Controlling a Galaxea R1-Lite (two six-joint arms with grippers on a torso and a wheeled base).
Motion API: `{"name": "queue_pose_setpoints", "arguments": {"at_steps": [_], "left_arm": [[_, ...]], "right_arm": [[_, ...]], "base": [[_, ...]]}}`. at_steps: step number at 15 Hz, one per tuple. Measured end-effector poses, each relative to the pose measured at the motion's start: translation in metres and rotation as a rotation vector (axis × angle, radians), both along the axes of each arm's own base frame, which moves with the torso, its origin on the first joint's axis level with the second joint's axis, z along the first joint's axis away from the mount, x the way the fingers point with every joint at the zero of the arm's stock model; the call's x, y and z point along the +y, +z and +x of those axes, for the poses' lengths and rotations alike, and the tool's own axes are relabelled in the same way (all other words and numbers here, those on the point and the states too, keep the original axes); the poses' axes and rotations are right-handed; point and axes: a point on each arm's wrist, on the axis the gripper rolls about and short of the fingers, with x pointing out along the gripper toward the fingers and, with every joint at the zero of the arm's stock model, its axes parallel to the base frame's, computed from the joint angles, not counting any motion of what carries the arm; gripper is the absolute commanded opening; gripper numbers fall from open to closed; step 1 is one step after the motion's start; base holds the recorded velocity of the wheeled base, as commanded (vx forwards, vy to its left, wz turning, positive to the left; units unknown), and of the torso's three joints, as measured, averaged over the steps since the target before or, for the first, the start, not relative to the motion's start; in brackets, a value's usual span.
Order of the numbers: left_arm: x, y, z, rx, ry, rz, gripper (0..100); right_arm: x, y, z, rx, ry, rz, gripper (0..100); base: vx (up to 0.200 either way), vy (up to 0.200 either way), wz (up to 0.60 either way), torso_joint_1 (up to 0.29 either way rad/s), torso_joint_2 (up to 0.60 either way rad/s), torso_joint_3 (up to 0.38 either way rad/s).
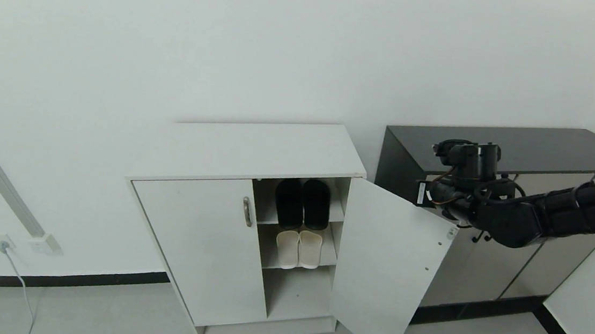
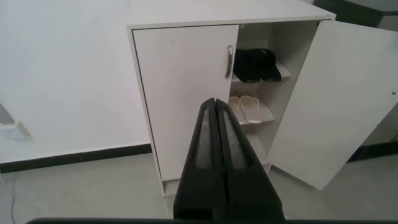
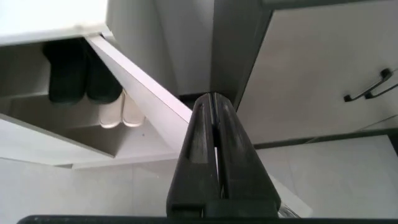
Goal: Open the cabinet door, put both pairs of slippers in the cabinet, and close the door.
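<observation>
White cabinet (image 1: 256,150), one door (image 1: 389,261) open: black slippers (image 1: 302,202), white slippers (image 1: 298,248); left gripper (image 2: 215,102), right gripper (image 3: 214,98) closed, apparently empty.

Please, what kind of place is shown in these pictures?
Probably an indoor entrance or hallway area, though it could be a test room. A white shoe cabinet stands against a plain wall with black slippers and white slippers on its shelves, beside a dark-topped sideboard.

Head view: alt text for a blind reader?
White cabinet with its right door open, left door shut: black slippers on the top shelf, white slippers on the shelf below. The right arm is beside the open door's outer edge, before a dark sideboard.
</observation>
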Motion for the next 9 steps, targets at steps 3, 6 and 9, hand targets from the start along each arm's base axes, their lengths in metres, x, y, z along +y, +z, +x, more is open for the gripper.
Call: {"name": "queue_pose_setpoints", "arguments": {"at_steps": [3, 6, 9], "left_arm": [[0.0, 0.0, 0.0, 0.0, 0.0, 0.0, 0], [0.0, 0.0, 0.0, 0.0, 0.0, 0.0, 0], [0.0, 0.0, 0.0, 0.0, 0.0, 0.0, 0]], "right_arm": [[-0.009, -0.011, 0.013, 0.015, -0.029, -0.004, 0], [-0.014, -0.022, 0.021, 0.034, -0.046, -0.01, 0], [-0.019, -0.03, 0.025, 0.052, -0.059, -0.016, 0]], "base": [[0.0, 0.0, 0.0, 0.0, 0.0, 0.0], [0.0, 0.0, 0.0, 0.0, 0.0, 0.0], [0.0, 0.0, 0.0, 0.0, 0.0, 0.0]]}}
